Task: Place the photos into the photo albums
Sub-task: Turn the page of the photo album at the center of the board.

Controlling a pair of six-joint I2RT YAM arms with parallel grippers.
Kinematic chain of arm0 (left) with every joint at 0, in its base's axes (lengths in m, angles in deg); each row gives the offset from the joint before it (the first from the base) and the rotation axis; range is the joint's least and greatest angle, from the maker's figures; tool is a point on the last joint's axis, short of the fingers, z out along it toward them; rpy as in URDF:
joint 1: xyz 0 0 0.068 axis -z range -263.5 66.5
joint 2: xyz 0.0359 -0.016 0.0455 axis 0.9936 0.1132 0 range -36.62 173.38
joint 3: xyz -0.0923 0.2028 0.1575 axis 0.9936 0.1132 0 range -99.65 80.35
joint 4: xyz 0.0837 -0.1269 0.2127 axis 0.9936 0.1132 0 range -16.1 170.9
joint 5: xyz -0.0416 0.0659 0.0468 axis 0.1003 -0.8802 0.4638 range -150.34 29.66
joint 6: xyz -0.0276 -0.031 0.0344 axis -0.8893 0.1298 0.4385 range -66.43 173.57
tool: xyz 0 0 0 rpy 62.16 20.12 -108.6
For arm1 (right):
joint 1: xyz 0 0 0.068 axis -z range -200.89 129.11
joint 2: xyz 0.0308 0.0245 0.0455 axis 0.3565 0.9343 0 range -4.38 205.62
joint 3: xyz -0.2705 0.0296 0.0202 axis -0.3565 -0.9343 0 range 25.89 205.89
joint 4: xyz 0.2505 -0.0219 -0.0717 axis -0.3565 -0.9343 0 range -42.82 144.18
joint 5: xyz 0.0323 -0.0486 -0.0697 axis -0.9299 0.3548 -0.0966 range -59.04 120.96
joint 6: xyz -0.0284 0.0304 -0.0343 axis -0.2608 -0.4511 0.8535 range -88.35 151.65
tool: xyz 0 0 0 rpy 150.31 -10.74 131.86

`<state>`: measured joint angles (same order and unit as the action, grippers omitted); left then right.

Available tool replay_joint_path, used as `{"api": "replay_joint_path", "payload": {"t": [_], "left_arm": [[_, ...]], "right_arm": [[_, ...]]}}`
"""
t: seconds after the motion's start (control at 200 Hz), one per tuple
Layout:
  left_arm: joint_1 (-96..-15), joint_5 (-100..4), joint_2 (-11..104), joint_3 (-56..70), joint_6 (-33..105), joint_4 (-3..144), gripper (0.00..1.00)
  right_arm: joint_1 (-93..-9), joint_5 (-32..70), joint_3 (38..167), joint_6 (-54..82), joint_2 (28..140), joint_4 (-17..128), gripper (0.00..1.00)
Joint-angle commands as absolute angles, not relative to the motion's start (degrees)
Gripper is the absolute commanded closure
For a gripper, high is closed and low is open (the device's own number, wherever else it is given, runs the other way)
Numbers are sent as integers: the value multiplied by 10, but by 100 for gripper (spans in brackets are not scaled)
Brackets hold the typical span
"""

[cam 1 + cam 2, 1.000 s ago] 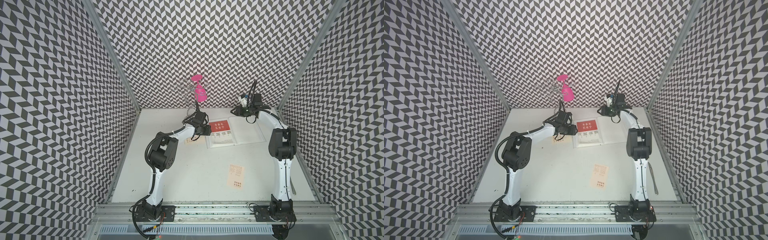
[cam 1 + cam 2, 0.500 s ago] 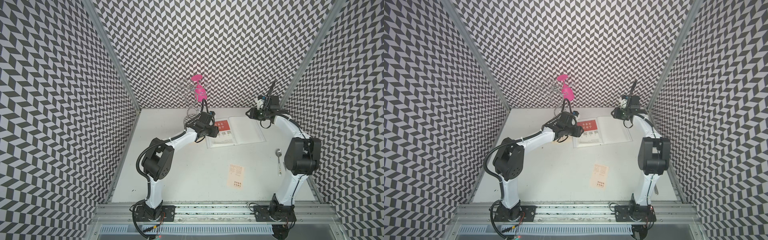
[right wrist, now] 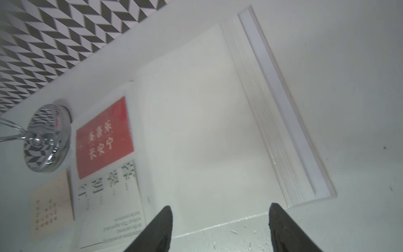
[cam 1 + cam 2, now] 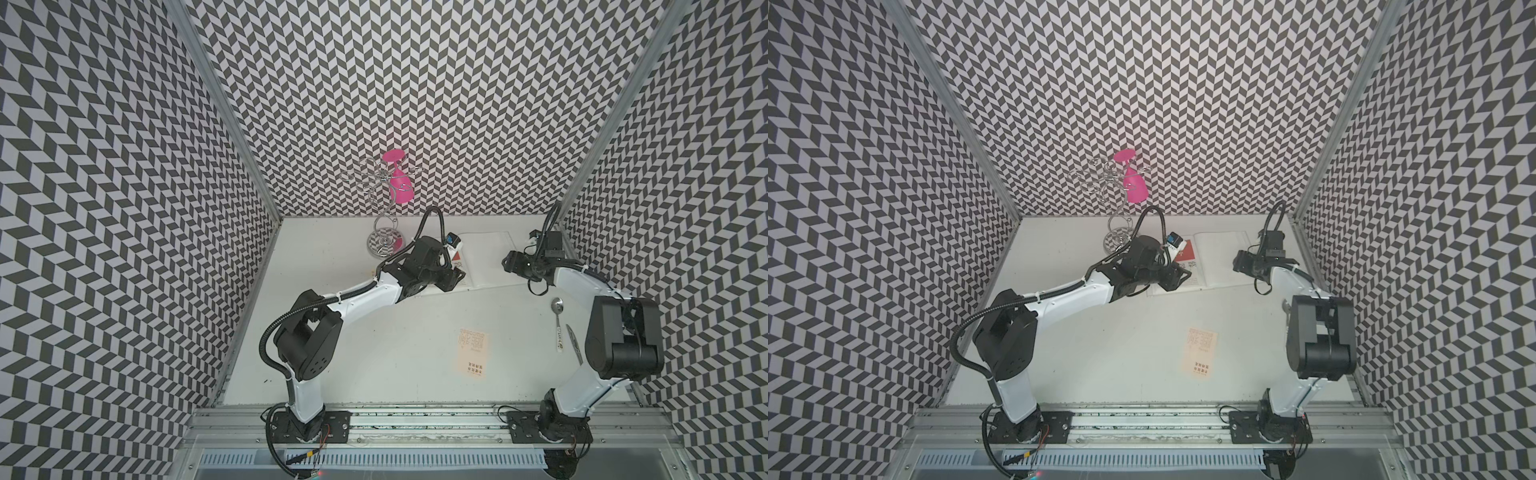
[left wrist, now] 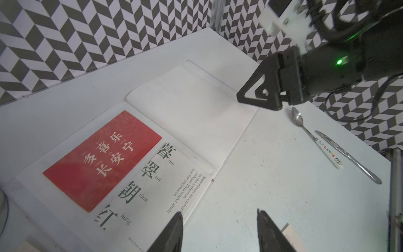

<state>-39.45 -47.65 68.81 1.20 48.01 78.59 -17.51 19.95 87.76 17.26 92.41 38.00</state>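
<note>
Left pincer [image 5: 219, 213] was found with jaws apart and nothing between them, poised over the front edge of the left page of the album [image 5: 196, 104]. Furthest left, at the back, stood a wire stand [image 4: 384, 245] with a pink glass [image 4: 400, 187] hanging upside down from it. A cream card [image 3: 51, 205] lay flat on the worktop [image 4: 374, 365] between the stand's base and the album, just beside both. The album lay open at the back of the worktop. On its left page lay a red card [image 5: 102, 159] and, edge to edge with it toward the front, a white card [image 5: 152, 185] with green characters. The right page showed plain white. A peach card [image 4: 473, 353] lay alone nearer the front, well apart from the album. Right pincer [image 3: 220, 206] hung over the right page's front outer corner, jaws wide and empty. A spoon [image 5: 316, 141] and a knife [image 5: 346, 155] lay side by side at the far right.
</note>
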Motion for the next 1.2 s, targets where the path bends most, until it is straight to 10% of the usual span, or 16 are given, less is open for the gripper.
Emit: {"api": "replay_joint_path", "payload": {"t": [0.0, 1.197], "left_arm": [[-392, -459, 669, 15, 490, 760, 45], [-407, -557, 724, -41, 454, 852, 44]], "right_arm": [[-179, 252, 885, 185, 925, 441, 31], [-227, 351, 923, 215, 1046, 397, 31]]}}
